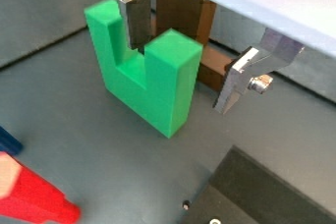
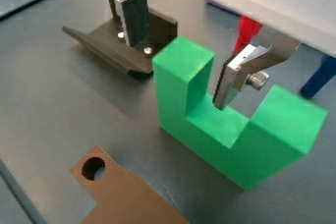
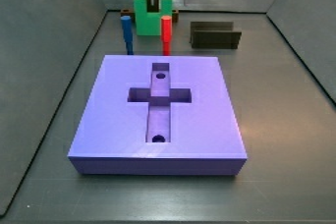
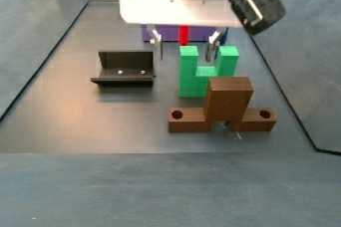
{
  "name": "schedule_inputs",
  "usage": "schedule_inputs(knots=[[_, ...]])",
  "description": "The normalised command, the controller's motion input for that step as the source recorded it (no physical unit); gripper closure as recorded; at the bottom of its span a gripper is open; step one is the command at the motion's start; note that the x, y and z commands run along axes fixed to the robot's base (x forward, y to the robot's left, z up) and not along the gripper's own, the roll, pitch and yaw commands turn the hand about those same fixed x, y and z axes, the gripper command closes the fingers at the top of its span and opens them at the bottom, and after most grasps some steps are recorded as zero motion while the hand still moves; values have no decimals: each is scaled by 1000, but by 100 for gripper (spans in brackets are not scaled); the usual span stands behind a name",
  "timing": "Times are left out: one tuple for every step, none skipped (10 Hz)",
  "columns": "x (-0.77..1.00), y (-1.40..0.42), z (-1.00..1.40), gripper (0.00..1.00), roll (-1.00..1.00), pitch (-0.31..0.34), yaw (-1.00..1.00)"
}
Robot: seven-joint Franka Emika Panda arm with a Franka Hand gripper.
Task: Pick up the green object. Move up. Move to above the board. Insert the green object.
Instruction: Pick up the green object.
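Hand (image 2: 184,56) straddles green object (image 2: 230,120); board (image 3: 197,120) recess empty

Both wrist views looked closely down past the gripper (image 1: 187,59) at the green object (image 2: 234,120), while both side views faced it from opposite ends.

A dark grey counter (image 3: 282,110) is seen in both side views. The board (image 3: 197,120) lies flat on it. Beyond the board, the green object (image 3: 152,19) stands upright on the counter, flanked by a blue peg (image 3: 125,33) and a red peg (image 3: 168,33). The fixture (image 3: 214,35) is set well to one side. In a side view, a brown block (image 4: 224,109) rests just in front of the green object. The gripper (image 4: 198,38) is placed low over the green object, its fingers (image 1: 130,17) spread astride one prong.
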Motion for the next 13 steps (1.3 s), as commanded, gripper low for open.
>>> schedule_inputs(knots=[[0, 63, -351, 0, -74, -70, -26], [0, 63, -220, 0, -80, -57, -34], [0, 0, 0, 0, 0, 0, 0], [0, 0, 0, 100, 0, 0, 0], [0, 0, 0, 100, 0, 0, 0], [0, 0, 0, 100, 0, 0, 0], [0, 0, 0, 100, 0, 0, 0], [0, 0, 0, 100, 0, 0, 0], [0, 0, 0, 100, 0, 0, 0], [0, 0, 0, 100, 0, 0, 0], [0, 0, 0, 100, 0, 0, 0], [0, 0, 0, 100, 0, 0, 0], [0, 0, 0, 100, 0, 0, 0]])
